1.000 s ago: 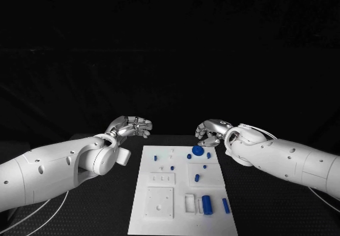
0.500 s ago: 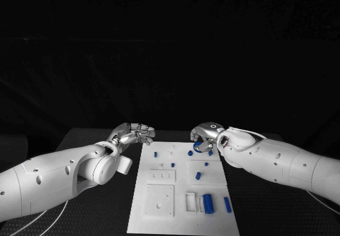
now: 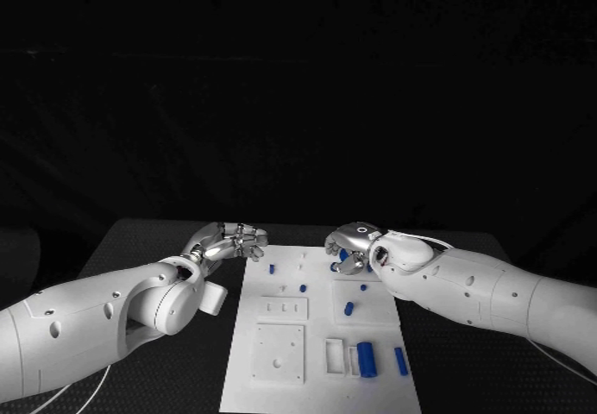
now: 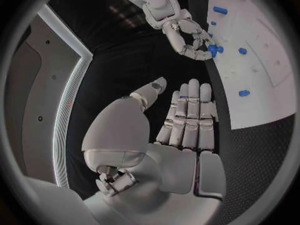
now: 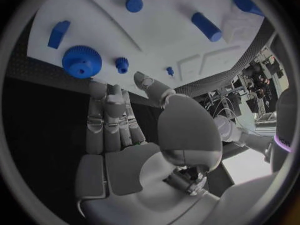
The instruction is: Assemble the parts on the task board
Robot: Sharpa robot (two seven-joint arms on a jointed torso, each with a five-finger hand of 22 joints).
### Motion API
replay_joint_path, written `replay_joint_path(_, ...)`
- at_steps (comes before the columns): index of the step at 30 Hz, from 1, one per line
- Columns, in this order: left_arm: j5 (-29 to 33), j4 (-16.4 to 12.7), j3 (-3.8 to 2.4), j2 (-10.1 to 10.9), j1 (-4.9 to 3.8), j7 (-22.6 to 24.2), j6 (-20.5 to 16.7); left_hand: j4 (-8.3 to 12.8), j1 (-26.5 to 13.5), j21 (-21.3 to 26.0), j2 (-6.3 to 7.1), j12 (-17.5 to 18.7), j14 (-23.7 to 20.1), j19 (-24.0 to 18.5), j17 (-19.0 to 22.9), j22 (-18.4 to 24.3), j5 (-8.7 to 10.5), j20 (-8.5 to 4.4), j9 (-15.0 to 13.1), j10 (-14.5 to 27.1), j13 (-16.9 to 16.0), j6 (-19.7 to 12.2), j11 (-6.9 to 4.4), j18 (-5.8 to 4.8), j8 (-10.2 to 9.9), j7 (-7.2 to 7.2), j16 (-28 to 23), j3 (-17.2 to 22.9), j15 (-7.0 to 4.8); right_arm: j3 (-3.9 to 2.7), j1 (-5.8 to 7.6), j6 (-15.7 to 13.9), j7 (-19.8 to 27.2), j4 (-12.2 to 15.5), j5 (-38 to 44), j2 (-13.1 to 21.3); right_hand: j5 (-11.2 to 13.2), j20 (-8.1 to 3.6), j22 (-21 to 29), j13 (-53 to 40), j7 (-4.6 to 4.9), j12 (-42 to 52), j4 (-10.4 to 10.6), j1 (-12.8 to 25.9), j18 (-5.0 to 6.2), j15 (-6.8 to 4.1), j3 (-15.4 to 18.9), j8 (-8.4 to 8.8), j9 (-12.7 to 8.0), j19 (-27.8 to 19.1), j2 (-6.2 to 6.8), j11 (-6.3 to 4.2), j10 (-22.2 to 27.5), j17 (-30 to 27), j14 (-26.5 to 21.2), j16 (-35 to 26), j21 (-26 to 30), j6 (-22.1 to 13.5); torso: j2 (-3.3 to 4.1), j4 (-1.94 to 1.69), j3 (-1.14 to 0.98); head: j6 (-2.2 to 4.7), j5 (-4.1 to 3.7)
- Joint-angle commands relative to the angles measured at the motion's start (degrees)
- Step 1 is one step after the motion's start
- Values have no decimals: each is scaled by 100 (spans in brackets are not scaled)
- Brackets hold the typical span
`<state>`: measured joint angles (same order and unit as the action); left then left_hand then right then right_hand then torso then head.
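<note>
1. Right hand (image 3: 354, 244) sits just below and right of the middle of the head view, over the far end of the task board (image 3: 281, 373). In the right wrist view its fingers (image 5: 106, 120) are partly curled and close together, nothing in them: released.
2. Target looks like the blue gear (image 5: 81, 61), the round toothed part at the upper left of the right wrist view, just past the fingertips and lying on the board's far edge. Contact not made, as far as I can tell.
3. Left hand (image 3: 229, 241) is left of the board's far corner, over the bench (image 3: 149, 241). The left wrist view shows its fingers (image 4: 187, 115) extended together and holding nothing: also released.
4. Other parts: blue cylinder (image 3: 365, 354) and a thinner blue peg (image 3: 399, 360) at the lower right of the board, small blue pins (image 3: 303, 288) mid-board.
5. To do it well, I'd lower the right hand squarely over the gear and oppose thumb and fingers across the toothed rim. Lift straight up so the small neighbouring pieces (image 5: 122, 63) aren't knocked.
6. Keep the left hand clear of the board.
</note>
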<state>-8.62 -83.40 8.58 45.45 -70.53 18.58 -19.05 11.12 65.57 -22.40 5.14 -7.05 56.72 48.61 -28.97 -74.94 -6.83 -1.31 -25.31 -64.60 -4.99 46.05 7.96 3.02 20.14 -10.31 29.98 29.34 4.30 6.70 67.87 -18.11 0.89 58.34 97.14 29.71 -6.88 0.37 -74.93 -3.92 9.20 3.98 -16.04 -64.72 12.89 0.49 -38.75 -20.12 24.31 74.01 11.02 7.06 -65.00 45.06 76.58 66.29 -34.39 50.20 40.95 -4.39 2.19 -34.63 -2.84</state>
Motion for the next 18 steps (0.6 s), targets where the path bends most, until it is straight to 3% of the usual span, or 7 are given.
replay_joint_path(1, -35, -59, -11, 10, -4, 85, 94, 43, -66, -26, -7, 31, 7, -53, -16, -137, -30, 12, 5, -60, 7, 34, 3, 39, -31, 5, -44, -5, 29, -3, -23, 84, -21, -53, 180, -45, 25, -43, -129, 7, -29, -24, 2, -5, 211, -5, -39, 38, -5, 57, 69, -7, 43, -11, -32, 36, -32, -28, 57, -18, 22, 29, -14)
replay_joint_path(8, -40, -114, -14, 40, -5, 81, 109, 64, -100, -51, -14, 33, 7, -77, -50, -136, -29, 19, 7, -122, 4, 66, -14, 41, -30, 15, -79, 2, 37, -1, -63, 156, -63, -87, 284, -6, 50, -40, -127, 4, -33, -16, 8, -5, 211, -8, -55, 34, 1, 53, 65, -11, 33, -23, -40, 59, -44, -12, 104, -55, 42, 31, -29)
replay_joint_path(18, -42, -120, -16, 70, -7, 74, 113, 75, -112, -59, -13, 44, 2, -91, -64, -135, -29, 24, 9, -129, 8, 72, -15, 42, -34, 17, -98, 6, 42, 0, -79, 200, -75, -109, 360, 8, 67, -37, -125, 0, -36, -10, 11, -9, 211, -12, -75, 30, 8, 49, 64, -15, 16, -39, -49, 81, -55, 4, 171, -45, 53, 91, -28)
